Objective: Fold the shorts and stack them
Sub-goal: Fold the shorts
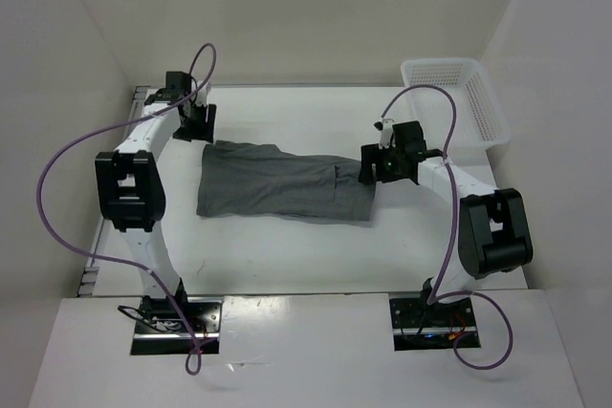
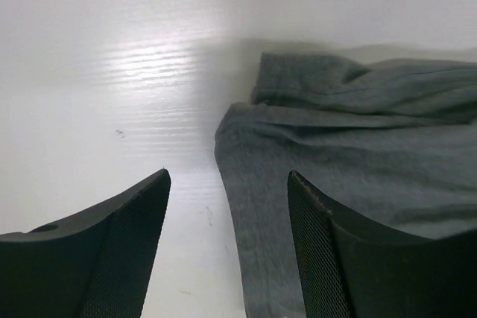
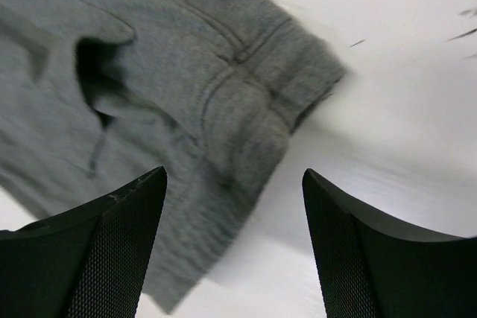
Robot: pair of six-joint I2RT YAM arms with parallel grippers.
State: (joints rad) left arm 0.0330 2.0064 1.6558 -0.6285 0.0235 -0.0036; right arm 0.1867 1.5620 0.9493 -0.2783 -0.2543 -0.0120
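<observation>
The left gripper [image 1: 198, 124] is raised above the far left of the table [image 1: 287, 255], just beside the far-left corner of the shorts [image 1: 277, 183]. In the left wrist view the left gripper [image 2: 228, 174] has its jaws spread wide and holds nothing. One finger [image 2: 112, 258] hangs over bare white table, the other [image 2: 358, 258] over grey cloth, and the edge of the shorts [image 2: 358, 154] runs up between them. The fingertips do not touch the fabric.

The shorts lie flat across the middle of the table, long side running left to right. Their left end is squarer, and a few soft creases cross the cloth.

The right gripper [image 1: 371, 171] is at the right end of the shorts, over the far-right corner. In the right wrist view the right gripper [image 3: 233, 172] is also wide open with nothing between its fingers [image 3: 104, 258]. The stitched, banded end of the shorts [image 3: 149, 72] lies below it, with one corner pointing out over the white surface. That picture is somewhat blurred, so contact with the cloth is unclear.

At the far right corner stands the white basket [image 1: 490, 102], with lattice walls, set at a slant. The shorts are outside it, apart from it on the table.
</observation>
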